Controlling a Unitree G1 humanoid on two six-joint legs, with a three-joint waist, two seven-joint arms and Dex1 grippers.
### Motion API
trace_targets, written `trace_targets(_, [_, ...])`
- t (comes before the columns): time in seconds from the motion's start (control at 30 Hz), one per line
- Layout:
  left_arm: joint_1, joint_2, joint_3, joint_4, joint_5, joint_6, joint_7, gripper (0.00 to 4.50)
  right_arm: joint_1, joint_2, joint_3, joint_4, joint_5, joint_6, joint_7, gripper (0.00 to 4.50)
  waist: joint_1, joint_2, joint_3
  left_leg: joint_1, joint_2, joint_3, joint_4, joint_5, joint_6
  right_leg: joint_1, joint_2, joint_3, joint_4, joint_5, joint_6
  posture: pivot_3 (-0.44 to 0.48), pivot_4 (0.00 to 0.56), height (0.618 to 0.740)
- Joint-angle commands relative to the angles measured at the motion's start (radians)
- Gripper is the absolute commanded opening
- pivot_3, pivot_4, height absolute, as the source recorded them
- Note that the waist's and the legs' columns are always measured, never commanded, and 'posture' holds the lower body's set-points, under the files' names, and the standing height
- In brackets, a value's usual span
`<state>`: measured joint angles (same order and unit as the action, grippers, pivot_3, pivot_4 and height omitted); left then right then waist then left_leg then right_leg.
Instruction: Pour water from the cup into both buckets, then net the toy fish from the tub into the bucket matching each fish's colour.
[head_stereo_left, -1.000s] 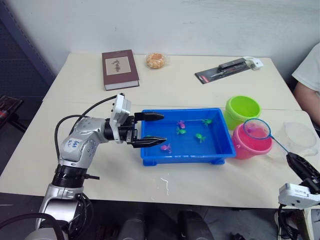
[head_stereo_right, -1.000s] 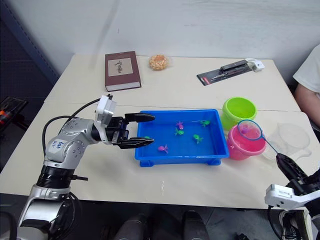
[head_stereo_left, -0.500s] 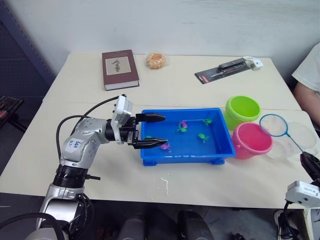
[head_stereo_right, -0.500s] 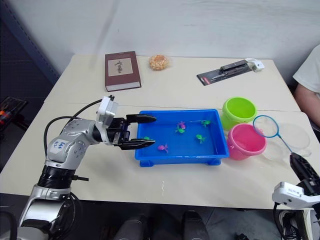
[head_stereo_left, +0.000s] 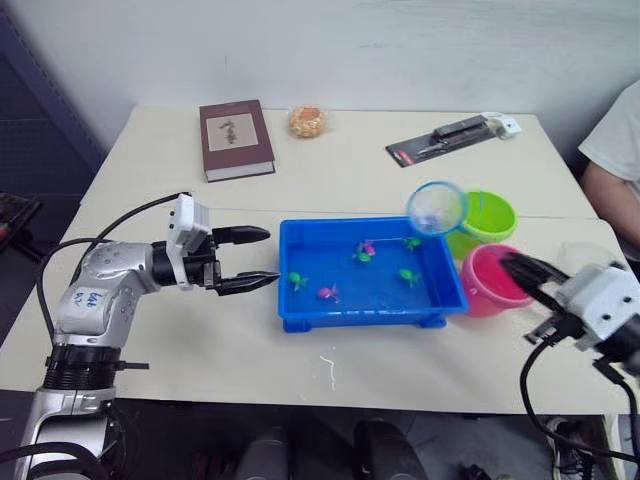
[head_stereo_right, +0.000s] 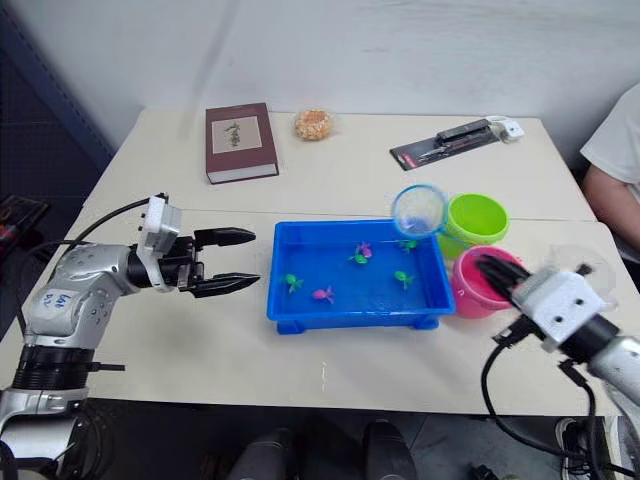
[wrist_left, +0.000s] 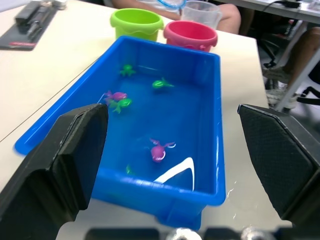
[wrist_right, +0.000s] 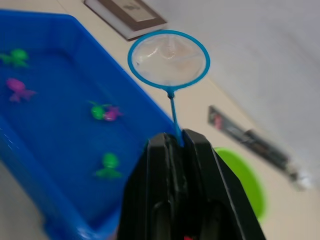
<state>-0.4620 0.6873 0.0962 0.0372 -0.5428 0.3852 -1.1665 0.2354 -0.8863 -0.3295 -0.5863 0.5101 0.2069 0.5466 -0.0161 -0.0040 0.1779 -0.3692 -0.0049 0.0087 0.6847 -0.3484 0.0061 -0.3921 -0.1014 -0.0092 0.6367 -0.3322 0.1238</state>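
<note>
L arm bent at elbow, forearm level, left gripper (head_stereo_left: 255, 259) w/ fingers spread wide, pointing sideways toward R. R arm reaches in from right edge; right gripper (wrist_right: 174, 145) fingers pinched tight on net handle (wrist_right: 174, 116).

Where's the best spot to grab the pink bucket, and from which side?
Probably the pink bucket is best taken by its open rim, coming from above on the side away from the tub. It stands upright with its mouth open, pressed close to the tub and the green bucket, so those sides are crowded.
</note>
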Motion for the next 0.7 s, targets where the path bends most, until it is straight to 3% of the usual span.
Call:
trace_targets(0.03, [0.016,0.013,0.033,-0.042,-0.008,-0.015,0.006,4.44,-0.052,-0.019,0.038,-0.059,0.132,0.288,-0.077,0.00,0.011,0.000,0.000,0.000,0.000,0.000,0.000,0.000,0.000,0.000,-0.001,0.000,0.000,0.000,0.000,0.000,0.150,0.738])
trace_targets(0.23, [0.082,0.018,0.064,-0.100,-0.022,-0.014,0.017,4.44,-0.186,-0.095,0.070,-0.079,0.258,0.698,-0.153,0.00,0.016,0.000,0.000,-0.001,-0.001,-0.001,0.000,0.000,0.000,0.000,-0.004,-0.002,-0.001,0.000,0.000,0.000,0.150,0.738])
trace_targets(0.33, [0.092,0.014,0.070,-0.110,-0.022,-0.017,0.022,4.44,-0.296,-0.073,0.087,-0.037,0.259,0.823,-0.227,0.00,0.014,0.000,0.000,-0.001,-0.001,-0.001,0.000,0.000,0.000,0.000,-0.004,-0.003,-0.001,0.000,0.000,0.000,0.150,0.738])
trace_targets(0.7, [0.086,-0.013,0.060,-0.153,-0.025,-0.002,0.060,4.44,-0.508,-0.128,0.397,0.065,-0.031,0.806,-0.171,0.00,0.014,0.000,0.000,-0.002,-0.001,0.000,0.000,0.000,0.000,-0.002,-0.001,-0.003,-0.001,0.000,0.000,0.000,0.150,0.738])
